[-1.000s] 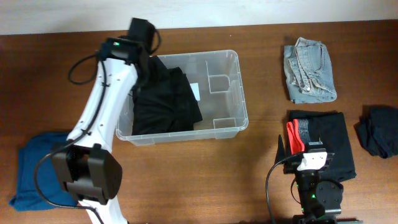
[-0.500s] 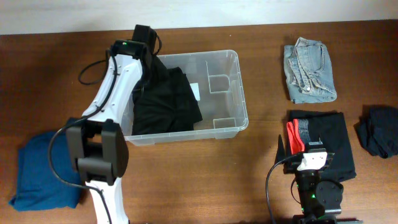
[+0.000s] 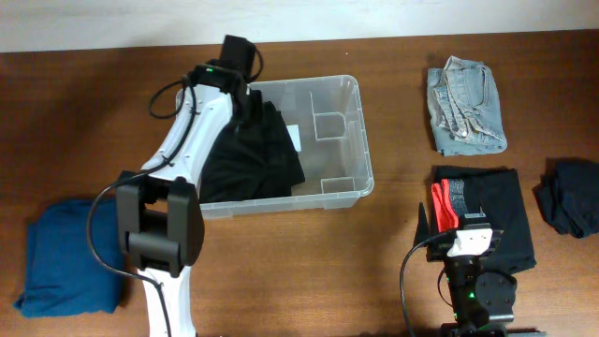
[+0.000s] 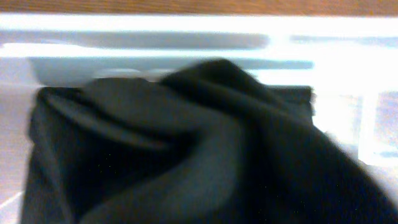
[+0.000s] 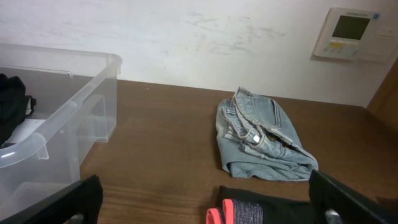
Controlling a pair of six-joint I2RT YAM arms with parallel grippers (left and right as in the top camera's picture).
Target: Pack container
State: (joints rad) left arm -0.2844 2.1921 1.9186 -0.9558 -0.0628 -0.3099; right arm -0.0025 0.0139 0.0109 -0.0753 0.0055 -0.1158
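Observation:
The container [image 3: 329, 157], a clear plastic bin, stands left of the table's middle, and its rim shows in the right wrist view [image 5: 59, 134]. A crumpled black garment [image 3: 253, 159] fills its left half. My left gripper [image 3: 245, 98] hangs over the bin's back-left corner, shut on the top of that garment. In the left wrist view the black cloth [image 4: 186, 155] covers the fingers, with the bin's wall [image 4: 186, 37] behind. My right gripper [image 3: 460, 223] stands open at the near right, nothing between its fingers [image 5: 208, 208].
Folded light jeans [image 3: 465, 108] lie at the back right, also in the right wrist view [image 5: 261, 137]. A folded black garment with a red-edged piece [image 3: 491, 211] lies under the right gripper. A dark bundle [image 3: 571, 197] sits at the right edge, a blue garment [image 3: 65, 257] at the near left.
My left arm has swung right, from the bin's left wall to over its back-left corner, drawing the garment's top with it. The right arm has not moved.

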